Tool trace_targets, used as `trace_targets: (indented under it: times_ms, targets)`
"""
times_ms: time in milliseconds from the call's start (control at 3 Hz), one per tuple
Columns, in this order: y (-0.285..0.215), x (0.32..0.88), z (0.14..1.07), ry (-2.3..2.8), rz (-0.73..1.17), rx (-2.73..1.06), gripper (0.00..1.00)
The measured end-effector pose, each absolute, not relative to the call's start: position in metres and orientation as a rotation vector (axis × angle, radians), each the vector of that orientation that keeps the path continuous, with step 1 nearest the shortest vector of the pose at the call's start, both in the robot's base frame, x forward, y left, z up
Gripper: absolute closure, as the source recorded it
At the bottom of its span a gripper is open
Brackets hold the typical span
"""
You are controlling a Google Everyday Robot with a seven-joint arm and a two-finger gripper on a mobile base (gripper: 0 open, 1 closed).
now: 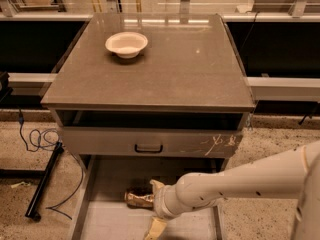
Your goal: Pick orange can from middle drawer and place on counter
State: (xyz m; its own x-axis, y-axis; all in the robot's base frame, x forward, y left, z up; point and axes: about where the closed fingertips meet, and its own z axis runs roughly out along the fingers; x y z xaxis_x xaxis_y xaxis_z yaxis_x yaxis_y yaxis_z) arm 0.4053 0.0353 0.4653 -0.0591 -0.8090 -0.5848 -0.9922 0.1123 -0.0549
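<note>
1. A speckled stone floor (pixel 280 149) lies around a grey cabinet. Its counter (pixel 190 69) is a dark, slightly glossy slab and carries a white bowl (pixel 126 44) near the back left.
2. Under the counter, a drawer front (pixel 100 143) with a dark handle (pixel 148 148) and white scratches stands a little out. The gap above it is dark, and its inside cannot be seen.
3. The middle drawer (pixel 110 224) is pulled out below. Its near end is cut off by the lower edge, and the white arm (pixel 240 179) covers its right part.
4. The orange can (pixel 137 199) lies on its side on the drawer floor, with its long axis going left to right. Its right end is hidden behind the gripper, so I cannot tell which end is the top.
5. The gripper (pixel 156 207) is still well above the drawer floor, near the can's right end. Its two fingers (pixel 157 186) are spread wide apart and grip nothing, and the lower finger is partly cut off.
</note>
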Motion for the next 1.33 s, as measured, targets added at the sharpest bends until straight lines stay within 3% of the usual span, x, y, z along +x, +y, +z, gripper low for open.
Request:
trace_targets:
  times_ms: [667,1333]
  targets:
    - [0.072,0.439,0.428,1.743,0.535,-1.679,0.00]
    - [0.074,0.481,0.418,1.710,0.546,-1.560,0.00]
